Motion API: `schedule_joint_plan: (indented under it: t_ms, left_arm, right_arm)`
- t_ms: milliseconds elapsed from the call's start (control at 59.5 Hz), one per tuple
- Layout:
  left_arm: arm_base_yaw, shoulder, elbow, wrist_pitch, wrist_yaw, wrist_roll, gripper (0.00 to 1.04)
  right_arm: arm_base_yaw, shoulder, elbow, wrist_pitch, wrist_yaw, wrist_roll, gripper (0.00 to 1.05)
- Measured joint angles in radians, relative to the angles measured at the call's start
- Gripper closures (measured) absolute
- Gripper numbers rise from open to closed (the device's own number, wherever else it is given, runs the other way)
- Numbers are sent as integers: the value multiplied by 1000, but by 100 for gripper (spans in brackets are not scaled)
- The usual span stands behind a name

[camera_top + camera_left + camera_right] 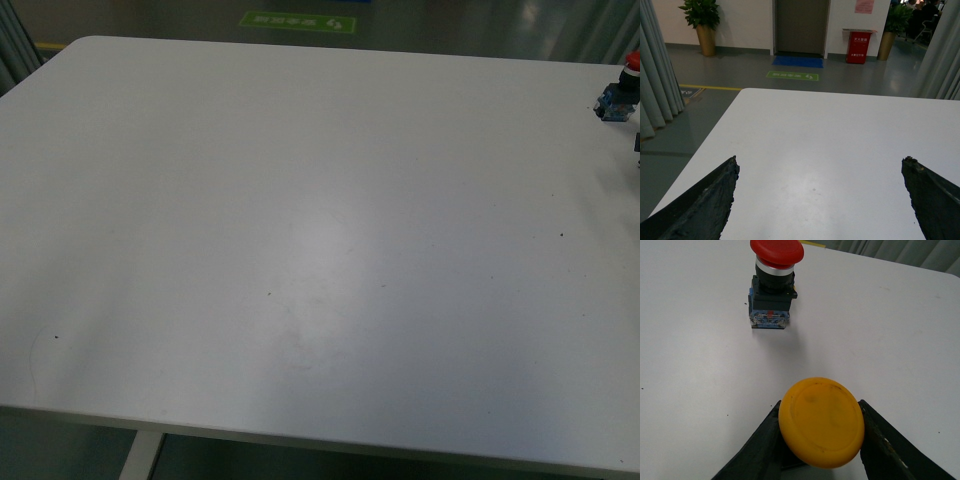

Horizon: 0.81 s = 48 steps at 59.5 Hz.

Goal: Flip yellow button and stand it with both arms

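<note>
Right gripper (821,440) clamped on the yellow button (821,422), jaws pressing either side just behind the cap; cap faces the wrist camera, body hidden behind it, so whether it is lifted or touching the worktop (700,370) I cannot tell; grip at the collar probably leaves the block free for the other arm to take during the flip. Left gripper (820,200) jaws wide apart, nothing between them, over bare worktop, well apart from the button. Red button (772,282) stands upright just beyond the yellow one, near the far right edge in the front view; it is the closest thing that could be knocked. Beyond the worktop: green floor mark (792,75), red box (859,47), plants, curtains.
</note>
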Motion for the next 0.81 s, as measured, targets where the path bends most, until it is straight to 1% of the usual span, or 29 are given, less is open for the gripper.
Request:
schedule_joint_plan:
  t_ms: [34, 252, 303, 336, 404, 521, 807]
  left_arm:
    - [0, 0, 0, 0, 0, 0, 7]
    - [0, 0, 0, 0, 0, 0, 7]
    - [0, 0, 0, 0, 0, 0, 7]
    - [0, 0, 0, 0, 0, 0, 7]
    - [0, 0, 0, 0, 0, 0, 7]
    - [0, 0, 0, 0, 0, 0, 7]
    - [0, 0, 0, 0, 0, 0, 7]
  right_arm:
    - [1, 0, 0, 0, 0, 0, 48]
    - [7, 0, 0, -14, -5, 0, 13]
    - [8, 0, 0, -19, -7, 1, 6]
    - [9, 0, 0, -22, -7, 2, 5]
    - [10, -1, 0, -24, -9, 2, 8]
    - [10, -13, 0, -35, -12, 5, 7]
    - [21, -106, -10, -67, -55, 60, 7]
